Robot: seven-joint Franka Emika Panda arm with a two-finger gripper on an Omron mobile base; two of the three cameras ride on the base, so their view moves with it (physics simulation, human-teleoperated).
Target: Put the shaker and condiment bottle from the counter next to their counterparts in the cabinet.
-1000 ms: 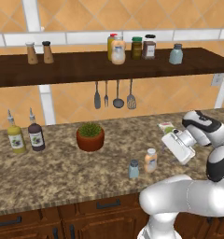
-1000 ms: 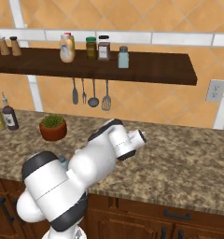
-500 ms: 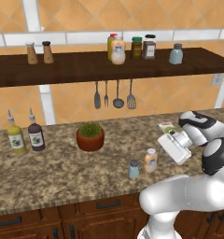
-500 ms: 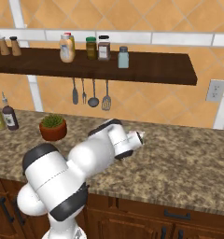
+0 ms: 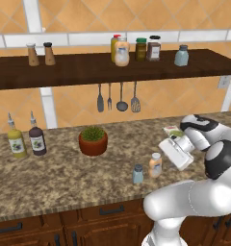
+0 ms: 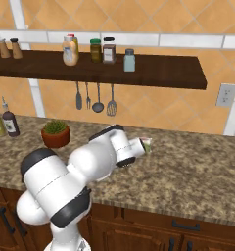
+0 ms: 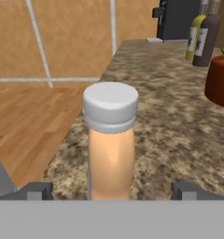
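Observation:
The slim peach-orange condiment bottle with its white cap stands near the counter's front edge. The small blue-grey shaker is just to its left. My gripper is open and level with the bottle, right beside it. In the hand view the two fingertips flank the bottle without touching it. On the dark shelf board stand the counterparts: a blue-grey shaker and a wider peach bottle.
A potted plant sits mid-counter, with a yellow-green bottle and a dark bottle at the left. Two brown shakers and jars share the shelf. Utensils hang under it. A small green-white packet lies behind the hand.
The hand has moved left and slightly down toward the condiment bottle. The bottle and the shaker have stayed where they were.

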